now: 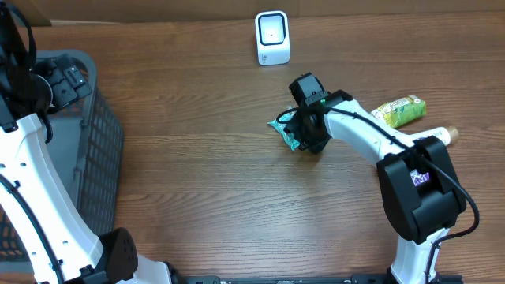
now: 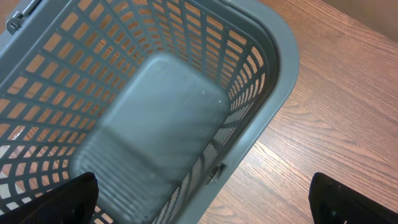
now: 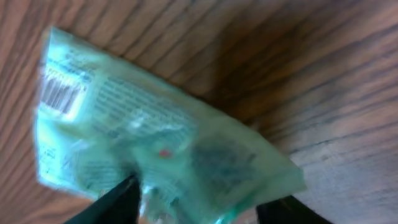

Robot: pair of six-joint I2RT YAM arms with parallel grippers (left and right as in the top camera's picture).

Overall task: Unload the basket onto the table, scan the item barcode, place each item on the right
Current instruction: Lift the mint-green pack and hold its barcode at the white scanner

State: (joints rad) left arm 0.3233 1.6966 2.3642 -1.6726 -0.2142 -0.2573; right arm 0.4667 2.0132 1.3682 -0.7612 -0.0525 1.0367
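The item is a green, see-through packet point(image 1: 282, 128) lying on the wood table, below and right of the white scanner point(image 1: 272, 38). In the right wrist view the packet point(image 3: 155, 137) covers the left and lower middle of the frame, blurred, with its barcode point(image 3: 61, 93) facing up at the upper left. My right gripper point(image 1: 302, 136) is down on it; my right gripper point(image 3: 199, 211) has a finger on each side of the packet's near end, and how firmly they press is unclear. My left gripper point(image 1: 67, 83) hovers over the basket; my left gripper point(image 2: 205, 199) is open wide and empty.
A grey plastic basket point(image 1: 102, 142) stands at the left table edge, its rim point(image 2: 280, 68) below the left wrist and nothing inside. A yellow-green packet point(image 1: 400, 110) and a beige bottle-like object point(image 1: 443, 136) lie at the right, behind my right arm.
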